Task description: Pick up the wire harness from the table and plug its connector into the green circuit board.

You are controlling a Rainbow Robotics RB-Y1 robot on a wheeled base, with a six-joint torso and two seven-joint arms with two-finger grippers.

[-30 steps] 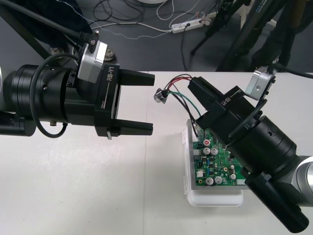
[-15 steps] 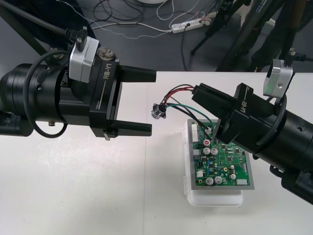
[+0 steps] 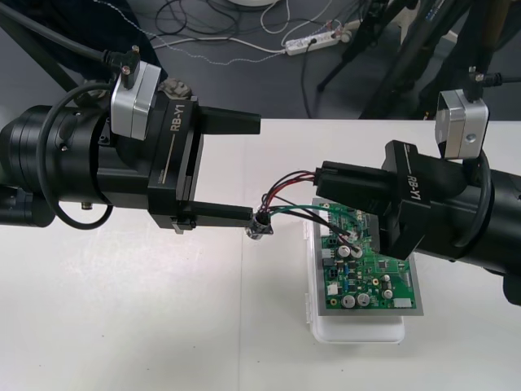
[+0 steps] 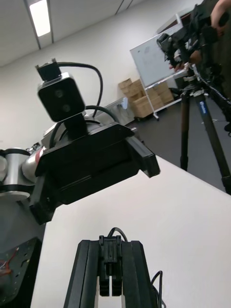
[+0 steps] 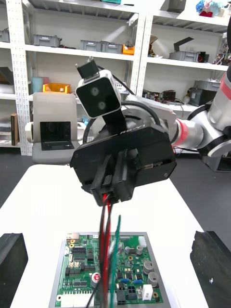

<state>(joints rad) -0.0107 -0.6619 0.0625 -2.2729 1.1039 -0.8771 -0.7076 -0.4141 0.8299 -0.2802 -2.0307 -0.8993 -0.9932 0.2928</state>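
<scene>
My right gripper [image 3: 322, 187] is shut on the harness's small black plug [image 4: 110, 254], above the far left corner of the green circuit board [image 3: 368, 270]. Red and black wires [image 3: 286, 205] run from it to the left, and a green one passes beneath the gripper. They end at the round metal socket [image 3: 262, 226], which hangs just off the tip of the left gripper's near finger [image 3: 226, 213]. My left gripper [image 3: 244, 168] is open and faces the right one across a short gap. In the left wrist view the right gripper [image 5: 111, 195] stands over the board [image 5: 77, 269] with the wires [image 5: 108, 240] trailing down.
The board rests on a white base [image 3: 358, 330] right of the table's middle. The left gripper [image 4: 91, 168] looms close ahead in the right wrist view. Bare table [image 3: 146, 309] lies at the near left. Dark floor with cables [image 3: 244, 41] runs beyond the far edge.
The right gripper turned to point left and came nearer with the harness. The socket dropped from between the left fingers' level to beside the near finger. The left gripper hardly moved.
</scene>
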